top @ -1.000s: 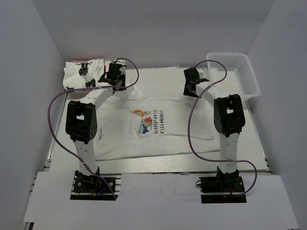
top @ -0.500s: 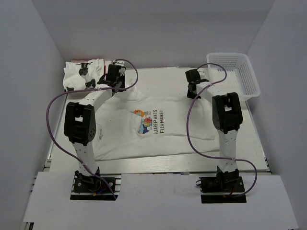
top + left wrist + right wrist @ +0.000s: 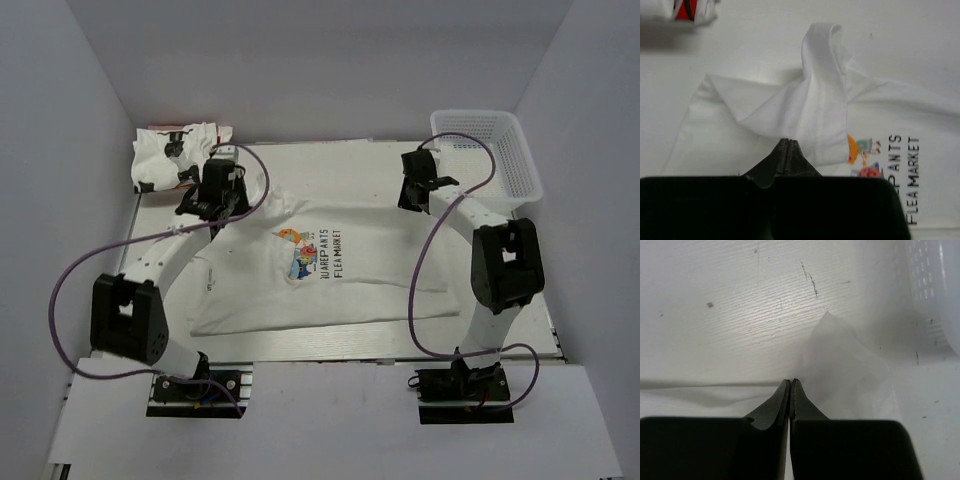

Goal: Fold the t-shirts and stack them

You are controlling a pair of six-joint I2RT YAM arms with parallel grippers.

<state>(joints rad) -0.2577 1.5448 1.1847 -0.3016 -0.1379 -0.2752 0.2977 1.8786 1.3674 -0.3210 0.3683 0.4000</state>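
A white t-shirt with a colourful cartoon print (image 3: 305, 255) and dark lettering lies spread on the table. Its left shoulder is folded inward into a raised flap (image 3: 815, 100). My left gripper (image 3: 225, 205) (image 3: 788, 142) is shut on that flap's near edge. My right gripper (image 3: 408, 198) (image 3: 791, 381) is shut at the shirt's far right corner, with thin white cloth (image 3: 840, 365) bunched around its tips. More t-shirts with black and red prints (image 3: 175, 155) (image 3: 687, 10) sit crumpled at the back left.
A white plastic mesh basket (image 3: 490, 150) (image 3: 935, 290) stands at the back right, close to my right gripper. White walls close in the table on three sides. Purple cables loop from both arms over the shirt's sides.
My left arm has swung nearer and to the left, dragging the shirt's left shoulder inward. My right gripper has shifted right and gone from open to shut at the shirt's far right corner.
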